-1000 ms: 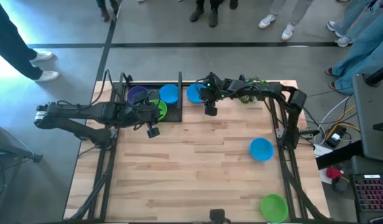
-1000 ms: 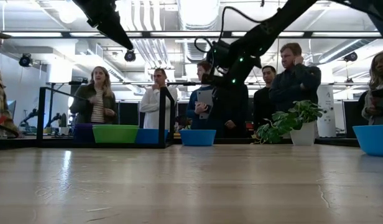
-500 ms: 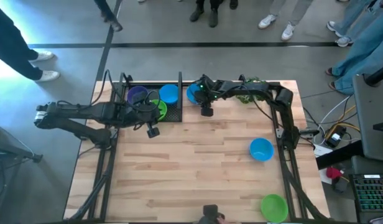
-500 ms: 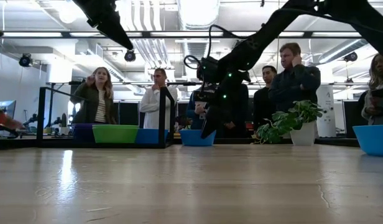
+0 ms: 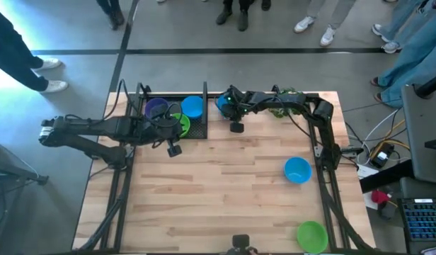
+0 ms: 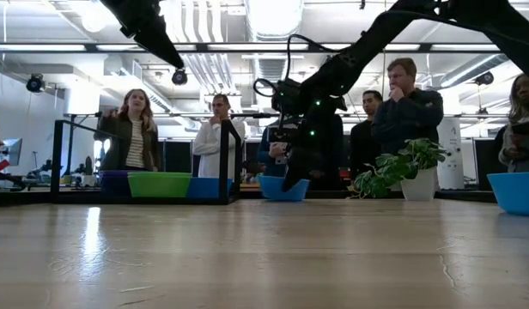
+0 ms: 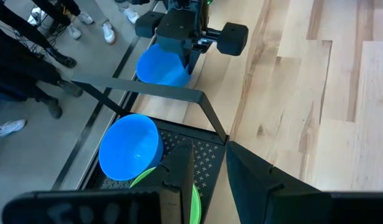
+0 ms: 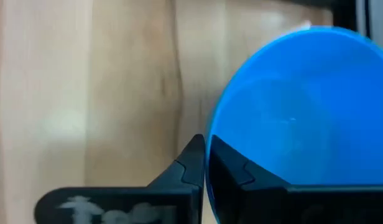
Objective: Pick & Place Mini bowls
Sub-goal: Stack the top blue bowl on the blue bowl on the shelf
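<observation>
From above, we take the black rack (image 5: 174, 113) at the desk's (image 5: 218, 191) far edge as our landmark. Inside it sit a purple bowl (image 5: 156, 108), a lime green bowl (image 5: 180, 122) and a blue bowl (image 5: 192, 106). Just beside the rack, on its right, the right end effector (image 5: 228, 106) is down on a second blue bowl (image 5: 221, 103), covering most of it. The left end effector (image 5: 165, 129) hangs over the rack's near edge. Well apart from the rack, toward the desk's right side, lie a third blue bowl (image 5: 297, 170) and another green bowl (image 5: 311, 236).

At desk level, we see the rack (image 6: 144, 163) with its bowls, and right beside it the right end effector (image 6: 292, 178) reaching into the second blue bowl (image 6: 273, 189). A potted plant (image 6: 402, 172) stands farther from the rack.

From the left wrist, the left end effector (image 7: 207, 171) has its fingers spread apart over the rack's corner, holding nothing; the blue bowl (image 7: 130, 147) lies inside.

From the right wrist, the right end effector (image 8: 205, 163) is clenched on the rim of the second blue bowl (image 8: 291, 118), one finger (image 8: 193, 163) outside it.
</observation>
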`<state>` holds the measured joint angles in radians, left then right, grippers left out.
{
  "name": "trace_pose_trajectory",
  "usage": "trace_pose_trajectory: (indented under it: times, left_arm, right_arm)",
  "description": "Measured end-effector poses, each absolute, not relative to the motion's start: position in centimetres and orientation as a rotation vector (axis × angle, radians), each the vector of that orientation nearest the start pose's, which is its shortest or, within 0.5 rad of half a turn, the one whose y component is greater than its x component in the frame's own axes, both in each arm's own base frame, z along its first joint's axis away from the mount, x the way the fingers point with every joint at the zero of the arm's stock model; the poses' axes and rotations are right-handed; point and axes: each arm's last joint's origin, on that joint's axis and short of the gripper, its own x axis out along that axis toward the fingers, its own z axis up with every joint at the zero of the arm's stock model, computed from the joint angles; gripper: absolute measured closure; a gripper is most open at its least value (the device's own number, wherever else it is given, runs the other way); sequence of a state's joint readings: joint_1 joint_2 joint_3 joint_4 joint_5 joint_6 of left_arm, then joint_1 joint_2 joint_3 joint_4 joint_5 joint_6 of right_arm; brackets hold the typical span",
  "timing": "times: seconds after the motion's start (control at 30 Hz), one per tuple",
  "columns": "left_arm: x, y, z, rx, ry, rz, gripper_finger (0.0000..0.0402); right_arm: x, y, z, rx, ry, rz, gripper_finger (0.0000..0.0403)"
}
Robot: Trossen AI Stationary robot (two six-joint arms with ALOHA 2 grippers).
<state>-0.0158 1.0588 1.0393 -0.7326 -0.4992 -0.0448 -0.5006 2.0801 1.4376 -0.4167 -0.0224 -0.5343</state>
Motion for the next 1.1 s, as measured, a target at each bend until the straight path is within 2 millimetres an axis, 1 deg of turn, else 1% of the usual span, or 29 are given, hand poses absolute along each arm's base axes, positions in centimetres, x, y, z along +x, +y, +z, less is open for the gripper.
trace_pose_trajectory:
  times: [0.1,0.23,0.37,0.47,0.57,0.7,0.8,0.87,0.97,1.1]
  left_arm:
    - [20.5,1.1,32.5,0.151,0.723,0.476,0.0312]
    - [20.5,1.1,32.5,0.151,0.724,0.476,0.0312]
    - [20.5,1.1,32.5,0.151,0.722,0.477,0.0312]
    - [20.7,1.1,32.7,0.149,0.702,0.476,0.0312]
    - [20.9,1.1,32.9,0.17,0.673,0.467,0.0312]
    - [21.4,1.1,33.3,0.242,0.634,0.442,0.0312]
    - [22.0,1.1,33.6,0.276,0.578,0.436,0.0312]
    - [22.5,1.1,33.6,0.289,0.546,0.459,0.0312]
    - [23.3,1.2,33.5,0.312,0.525,0.52,0.0312]
    - [24.6,1.4,33.1,0.317,0.499,0.578,0.0312]
  right_arm:
    - [37.7,-19.6,15.7,-0.259,1.149,-0.19,0.0393]
    - [37.8,-17.3,18.0,-0.357,1.176,-0.218,0.0394]
    - [37.9,-14.3,20.6,-0.445,1.169,-0.226,0.0394]
    - [38.1,-11.7,22.6,-0.518,1.127,-0.242,0.0394]
    - [38.3,-9.1,24.0,-0.588,1.091,-0.227,0.0394]
    - [38.6,-5.7,24.9,-0.713,1.074,-0.245,0.0395]
    - [38.7,-3.3,25.1,-0.83,1.082,-0.287,0.0395]
    - [38.8,-1.9,25.1,-0.885,1.079,-0.285,0.0395]
    - [38.8,-0.3,25.2,-0.928,1.066,-0.29,0.0395]
    - [38.7,1.0,25.3,-0.994,1.065,-0.332,0.0395]
